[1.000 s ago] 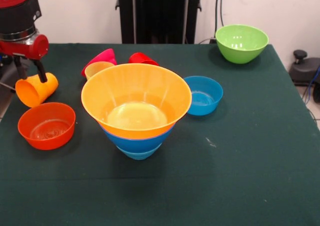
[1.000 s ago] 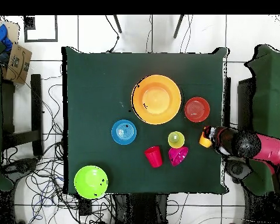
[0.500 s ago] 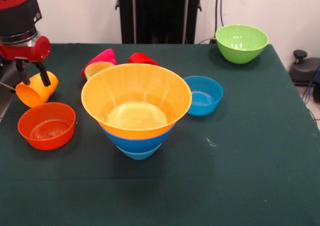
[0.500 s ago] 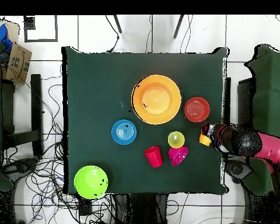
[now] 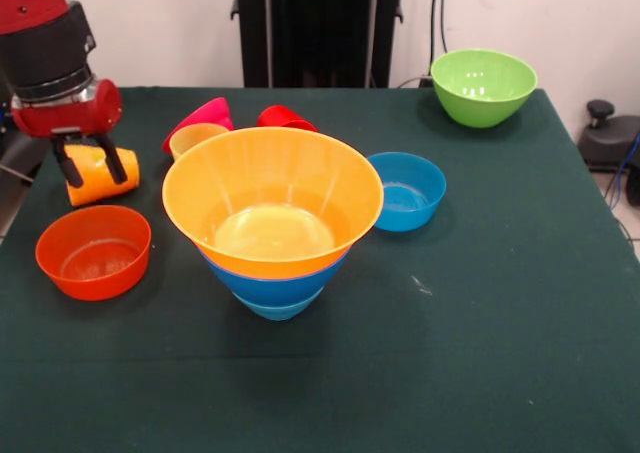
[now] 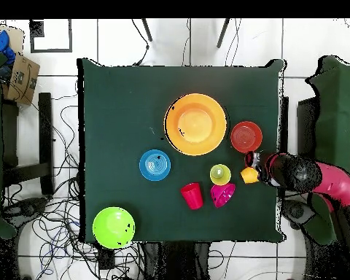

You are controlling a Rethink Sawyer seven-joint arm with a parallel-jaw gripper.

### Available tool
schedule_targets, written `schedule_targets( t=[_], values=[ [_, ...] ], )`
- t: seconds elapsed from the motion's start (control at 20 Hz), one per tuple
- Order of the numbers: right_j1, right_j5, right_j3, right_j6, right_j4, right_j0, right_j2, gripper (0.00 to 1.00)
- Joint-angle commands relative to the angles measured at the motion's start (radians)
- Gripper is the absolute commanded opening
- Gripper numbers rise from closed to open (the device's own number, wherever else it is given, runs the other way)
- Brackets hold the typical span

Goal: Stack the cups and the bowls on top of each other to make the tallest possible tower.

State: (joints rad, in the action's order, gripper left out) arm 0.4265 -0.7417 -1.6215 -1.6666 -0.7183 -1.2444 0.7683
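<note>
My gripper (image 5: pixel 93 166) is open at the orange-yellow cup (image 5: pixel 100 175), which lies on its side on the table's left part, just behind the shallow orange bowl (image 5: pixel 93 251). In the overhead view the gripper (image 6: pixel 255 168) and the cup (image 6: pixel 249 175) show at the right. The tower (image 5: pixel 272 203) stands mid-table: a wide yellow-orange bowl on a large blue bowl (image 5: pixel 275 281) on a small light-blue one (image 5: pixel 275 310). A yellow cup (image 5: pixel 197 136), a tipped magenta bowl (image 5: pixel 200 116) and a red cup (image 5: pixel 285 118) lie behind the tower.
A small blue bowl (image 5: pixel 405 190) sits right of the tower. A large lime green bowl (image 5: pixel 483 86) stands at the far right corner. The table's left edge (image 5: pixel 15 223) is close to the gripper. The robot's pedestal (image 5: pixel 318 28) is at the table's left side.
The gripper has pushed the orange-yellow cup to the right in the front view, inward over the table, and the cup has turned more onto its side. The bowls have not moved.
</note>
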Motion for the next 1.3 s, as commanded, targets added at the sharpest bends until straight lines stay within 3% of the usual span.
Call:
schedule_targets(
  t=[0.05, 0.75, 1.3],
  values=[
    [-0.068, -0.146, -0.061, 0.331, -0.020, 0.027, -0.001, 1.00],
    [0.009, -0.167, -0.103, 0.270, -0.011, 0.040, 0.000, 1.00],
    [0.228, -0.195, -0.195, 0.165, 0.012, 0.056, -0.009, 1.00]
  ],
)
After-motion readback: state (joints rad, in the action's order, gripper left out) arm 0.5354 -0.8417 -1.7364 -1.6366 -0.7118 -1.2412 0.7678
